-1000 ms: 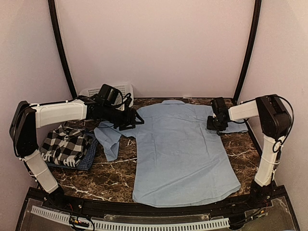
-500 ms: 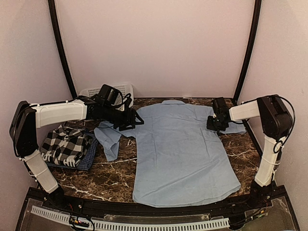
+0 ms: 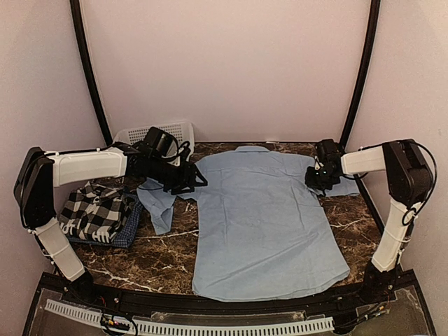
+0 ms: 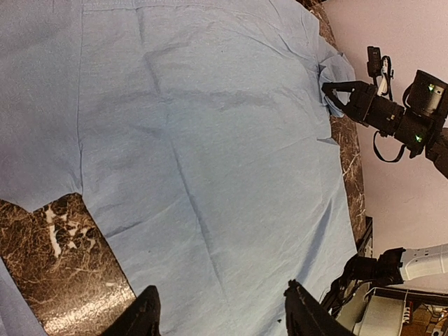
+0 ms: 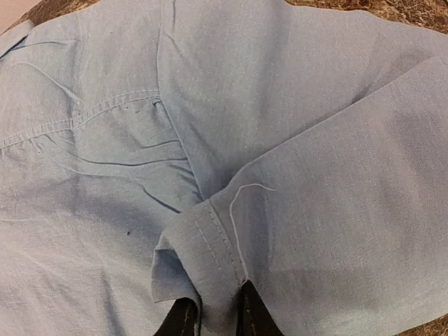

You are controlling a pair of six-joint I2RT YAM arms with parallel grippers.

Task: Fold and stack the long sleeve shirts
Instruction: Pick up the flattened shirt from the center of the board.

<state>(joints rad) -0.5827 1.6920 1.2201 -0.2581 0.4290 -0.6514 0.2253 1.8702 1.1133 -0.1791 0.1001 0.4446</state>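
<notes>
Plain light blue collared cloth shirt [image 3: 262, 217] lies spread flat at centre of the top view. Collar points to the upper edge, hem to the lower edge near the arm bases. It covers most of the dark brown marble-pattern tabletop [image 3: 154, 255].

Sleeve on the frame's left [image 3: 159, 203] is crumpled just beside the shirt body, partly on bare marble. Sleeve on the frame's right [image 3: 344, 183] is folded in toward the shoulder, and its cuff end sits at the right pincer [image 3: 318, 185].

Right pincer: closed on that cuff. In the right wrist view both fingertips [image 5: 183, 318] sit at bottom centre with a fold of stitched blue cuff pinched between them. The cloth bunches up into the grip.

Left pincer [image 3: 198, 178]: open, nothing between the fingers. In the top view it sits over the shirt's shoulder, left of centre. In the left wrist view two black fingertips [image 4: 147, 315] stand well apart at the bottom edge, with blue cloth and a wedge of marble below them. It doesn't touch the cloth.

Folded black-and-white checked shirt [image 3: 94, 210] is at middle left, stacked on a folded dark blue fine-checked shirt [image 3: 129, 231]. The stack is near the crumpled sleeve and apart from the blue shirt's body.

White plastic lattice basket [image 3: 178, 129] stands at upper left, behind the left arm.
</notes>
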